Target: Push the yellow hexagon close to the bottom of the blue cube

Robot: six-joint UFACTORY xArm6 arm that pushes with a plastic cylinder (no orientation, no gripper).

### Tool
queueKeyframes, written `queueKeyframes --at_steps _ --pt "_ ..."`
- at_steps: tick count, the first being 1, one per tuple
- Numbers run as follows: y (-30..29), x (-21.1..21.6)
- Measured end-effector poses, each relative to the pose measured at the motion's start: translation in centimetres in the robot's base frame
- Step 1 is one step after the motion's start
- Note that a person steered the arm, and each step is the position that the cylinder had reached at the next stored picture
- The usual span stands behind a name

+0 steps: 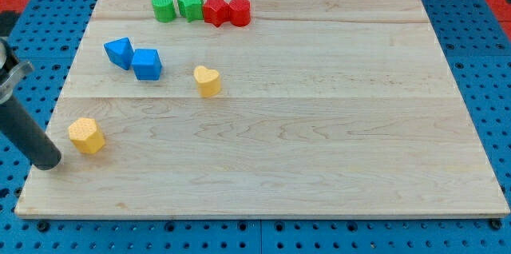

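Note:
The yellow hexagon (86, 135) lies near the board's left edge, low in the view. The blue cube (147, 64) sits up and to the right of it, touching a second blue block (119, 51) of unclear shape on its upper left. My tip (49, 163) rests at the board's left edge, just left of and slightly below the yellow hexagon, a small gap apart. The dark rod rises from it toward the view's upper left.
A yellow heart (207, 81) lies right of the blue cube. Along the top edge stand a green cylinder (164, 7), a green block (191, 5), a red star (215, 9) and a red cylinder (239, 12). The wooden board (319, 142) sits on a blue pegboard.

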State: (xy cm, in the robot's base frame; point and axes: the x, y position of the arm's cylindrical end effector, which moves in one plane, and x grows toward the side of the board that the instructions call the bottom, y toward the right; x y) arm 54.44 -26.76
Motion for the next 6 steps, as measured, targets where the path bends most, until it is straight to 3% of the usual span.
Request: queueKeyframes --at_steps 2,3,5,6 --pt "1.0 -3.4" --pt "1.3 -1.5" --pt "6.1 -3.4" --pt "8.0 -2.1"
